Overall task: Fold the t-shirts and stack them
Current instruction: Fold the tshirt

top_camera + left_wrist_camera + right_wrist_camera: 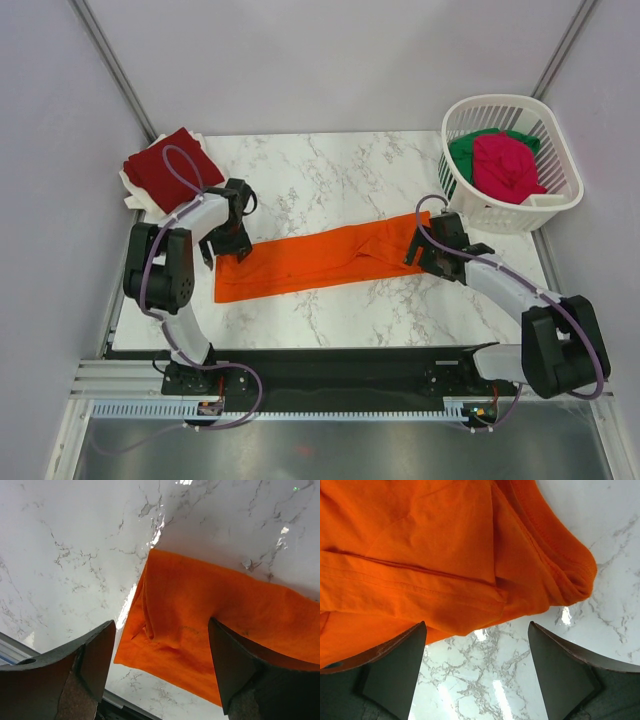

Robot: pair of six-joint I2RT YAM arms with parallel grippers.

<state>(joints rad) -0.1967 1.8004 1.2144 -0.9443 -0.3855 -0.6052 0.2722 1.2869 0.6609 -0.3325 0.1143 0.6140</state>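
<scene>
Left gripper (160,630) and right gripper (476,630) hang released over the ends of the orange t-shirt (320,262) mid-frame; I fear a shallow pinch catching one layer and dragging the fold apart.

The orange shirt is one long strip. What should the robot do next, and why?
Probably close the right gripper on its end of the orange shirt and fold it toward the left gripper: the shirt lies as a long strip, both grippers open at its ends.
</scene>
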